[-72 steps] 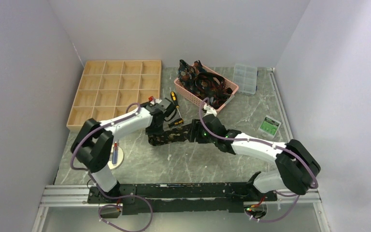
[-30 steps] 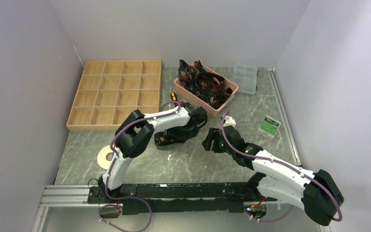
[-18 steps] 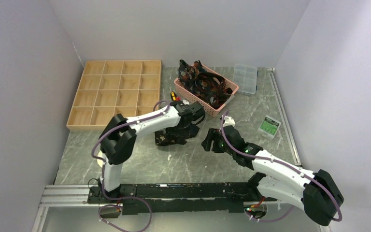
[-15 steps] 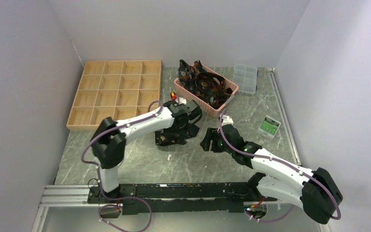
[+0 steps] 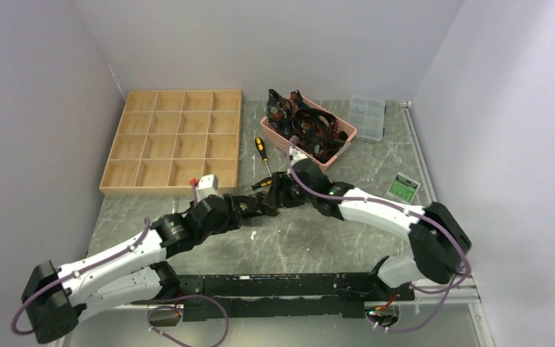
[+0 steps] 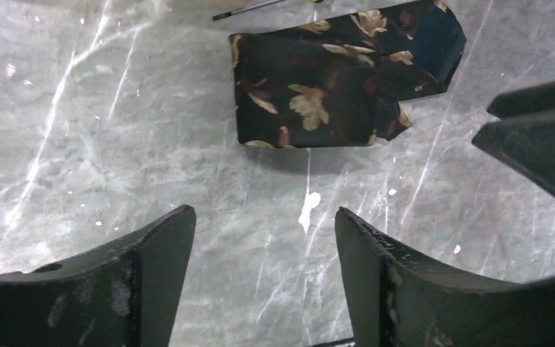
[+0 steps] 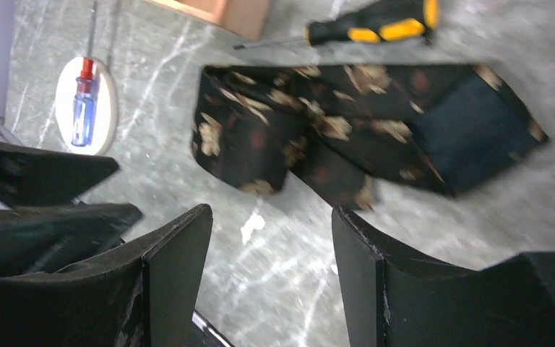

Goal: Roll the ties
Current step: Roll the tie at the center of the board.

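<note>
Grey marbled table (image 5: 318, 238), seen from above:
- Wooden compartment tray (image 5: 177, 137): 10 o'clock.
- Pink basket (image 5: 276, 134): 1 o'clock.
- Clear organiser box (image 5: 368, 117): 2 o'clock.
- Green card (image 5: 405, 188): 3 o'clock.
- Yellow-black screwdriver (image 5: 262, 153): between tray and basket.

White disc (image 7: 107, 108) carries a red-blue screwdriver (image 7: 83, 101).

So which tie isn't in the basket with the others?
The folded tie lying flat on the grey table, alone. The other ties are heaped in the pink basket.
</note>
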